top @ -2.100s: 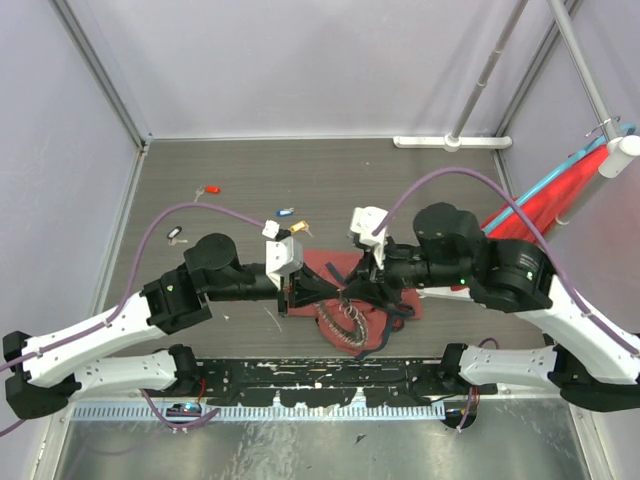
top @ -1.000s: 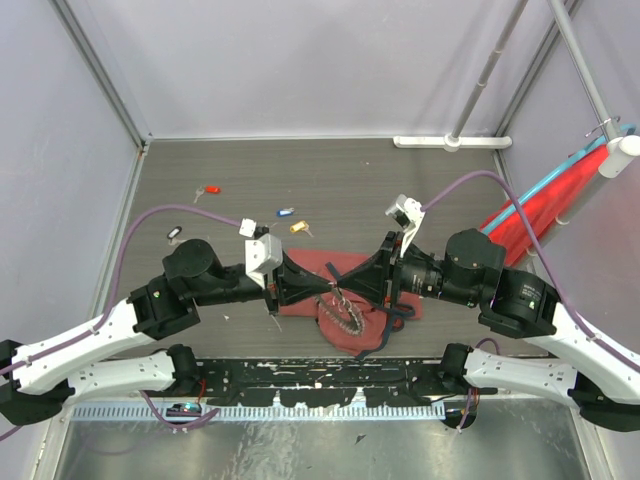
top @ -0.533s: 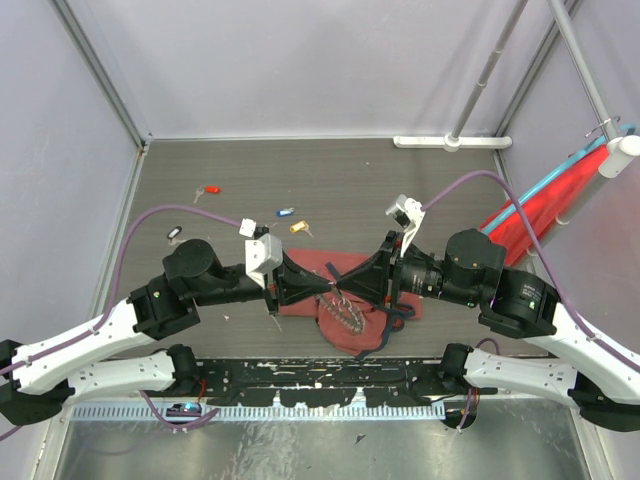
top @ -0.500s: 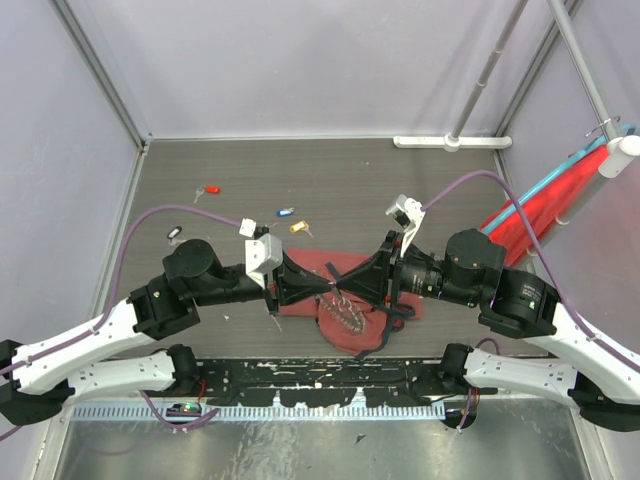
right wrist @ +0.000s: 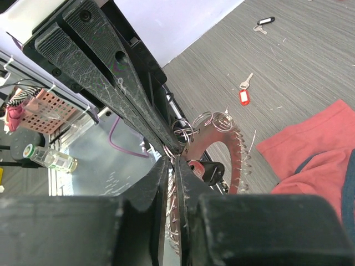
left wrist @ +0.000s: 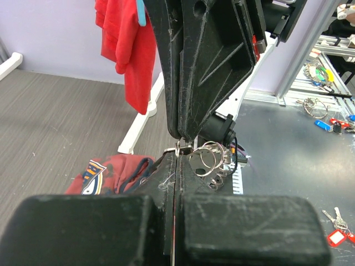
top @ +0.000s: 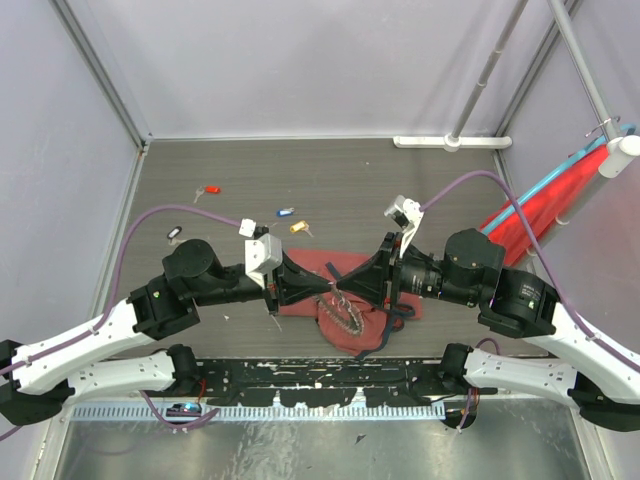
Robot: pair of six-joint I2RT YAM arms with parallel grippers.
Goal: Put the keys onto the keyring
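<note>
The keyring (top: 349,312), a wire loop fringed with small silvery rings, hangs between my two grippers above a dark-red cloth bag (top: 318,266). My left gripper (top: 327,287) is shut on its top from the left. My right gripper (top: 343,288) meets it tip to tip from the right, jaws closing on the wire. In the left wrist view the left gripper (left wrist: 177,154) is shut, with rings of the keyring (left wrist: 208,160) beside its tips. In the right wrist view the keyring (right wrist: 236,145) curves past the right gripper (right wrist: 174,159). Loose keys lie behind: red (top: 211,189), blue (top: 285,212), yellow (top: 298,227), black (top: 175,234).
A bright red cloth (top: 545,205) hangs on a rail at the right wall. A white pipe foot (top: 445,142) lies along the back edge. Purple cables (top: 180,212) arch over both arms. Walls close in on the left, back and right.
Since two seconds ago the right gripper has turned and both grippers have moved a little, with the keyring stretched between their tips. Over the last second nothing has visibly moved.
</note>
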